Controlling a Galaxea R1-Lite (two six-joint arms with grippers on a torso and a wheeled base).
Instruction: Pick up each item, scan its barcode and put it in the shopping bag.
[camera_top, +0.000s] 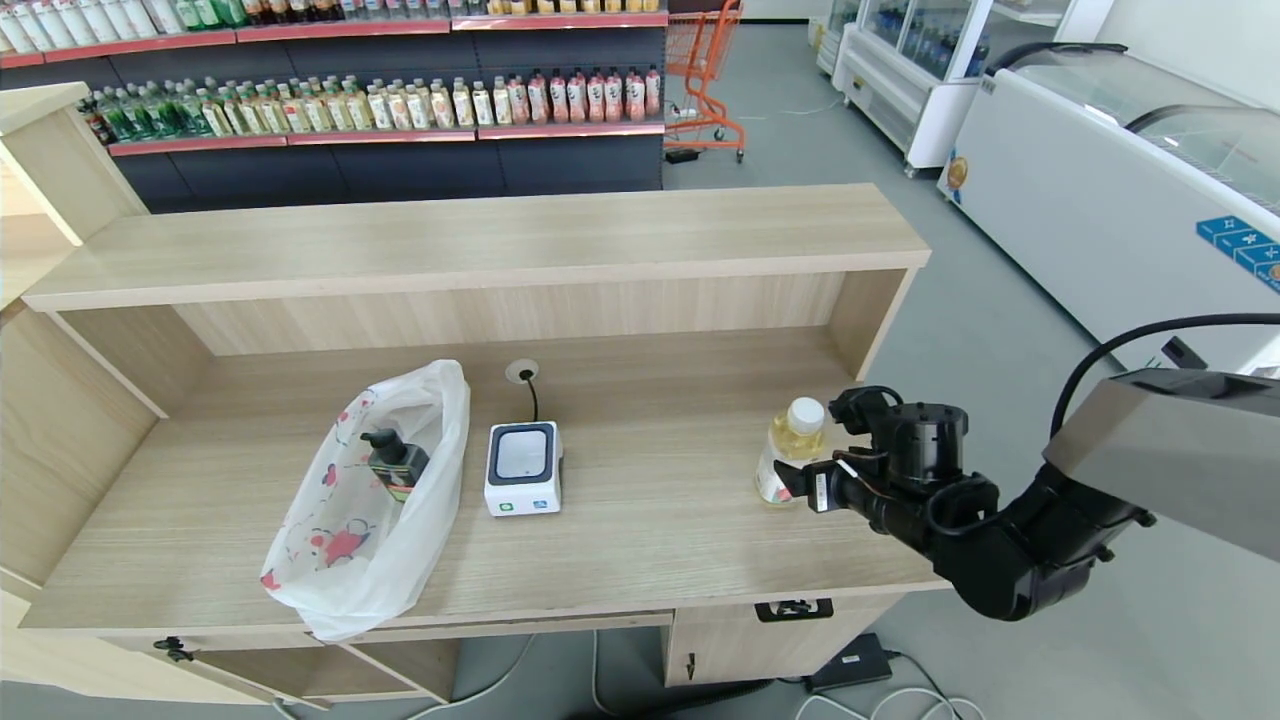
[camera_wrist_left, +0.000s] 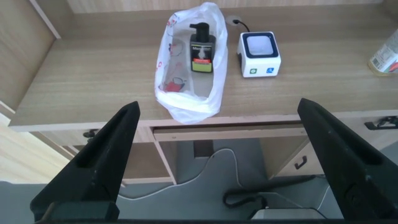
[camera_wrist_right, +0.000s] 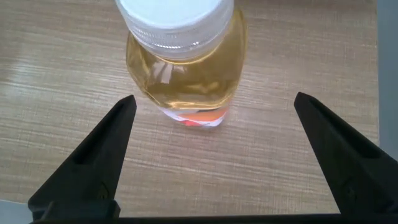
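Observation:
A clear bottle of yellow liquid (camera_top: 789, 452) with a white cap stands upright on the counter's right side. My right gripper (camera_top: 812, 482) is open just in front of it; in the right wrist view the bottle (camera_wrist_right: 184, 56) sits slightly beyond the spread fingertips (camera_wrist_right: 123, 112), untouched. A white plastic shopping bag (camera_top: 372, 510) lies open on the left with a dark pump bottle (camera_top: 396, 463) inside. The white barcode scanner (camera_top: 523, 467) stands between bag and bottle. My left gripper (camera_wrist_left: 219, 109) hangs open and empty, back from the counter's front edge, facing the bag (camera_wrist_left: 186, 93) and scanner (camera_wrist_left: 259, 53).
The wooden counter (camera_top: 660, 520) has a raised back shelf and side walls. The scanner's cable runs to a hole (camera_top: 521, 371) behind it. Drawers sit under the front edge (camera_wrist_left: 249, 130). Store shelves, freezers and an orange cart stand beyond.

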